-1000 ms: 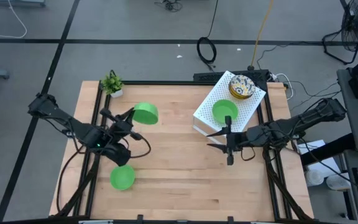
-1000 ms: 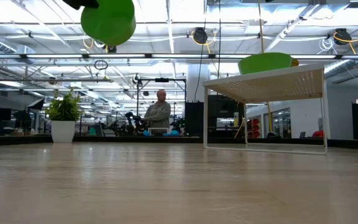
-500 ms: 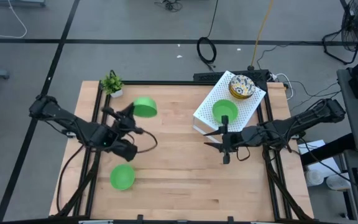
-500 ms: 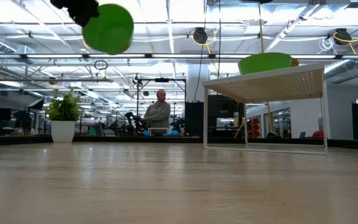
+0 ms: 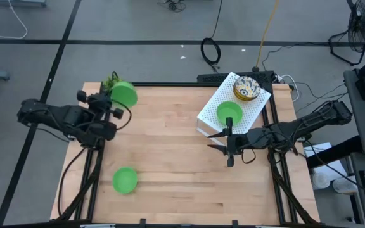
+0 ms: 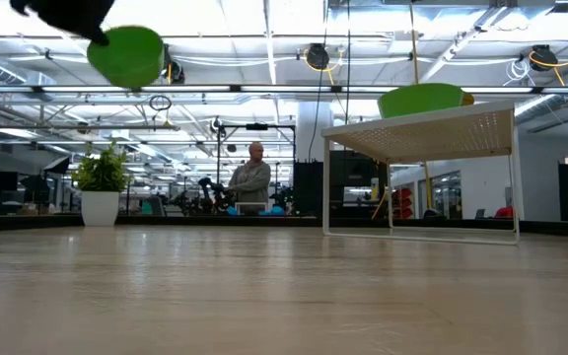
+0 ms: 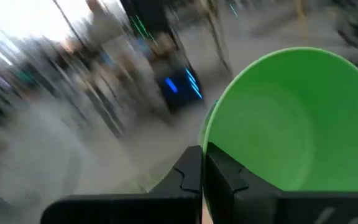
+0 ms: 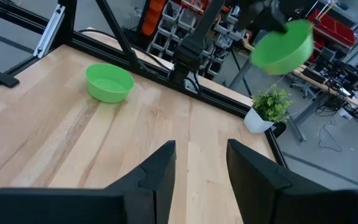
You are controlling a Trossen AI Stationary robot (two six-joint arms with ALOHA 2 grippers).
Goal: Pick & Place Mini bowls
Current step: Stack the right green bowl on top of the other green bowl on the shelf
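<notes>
Three bowls (image 5: pixel 124 95) (image 5: pixel 125 180) (image 5: pixel 229 113): plain bright green. Fourth bowl (image 5: pixel 246 88): cream, blue-and-yellow floral pattern. Rack (image 5: pixel 253 107): white. Surface (image 5: pixel 176 171): light wood.

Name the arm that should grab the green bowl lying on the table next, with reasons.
Right. The right gripper hangs open and empty over the table, while the left gripper is shut on a lifted green bowl. The bowl on the table lies nearer the left arm, though.

Table (image 5: pixel 182 177): light wood planks, matt, visible grain, black metal frame at edges. Green bowls (image 5: pixel 125 180): smooth plastic-looking, slight sheen. Floral bowl (image 5: pixel 246 88): glossy, glazed look. White rack (image 5: pixel 252 107): perforated metal, matt white. Gripper fingers (image 8: pixel 160 171): matt black plastic.
</notes>
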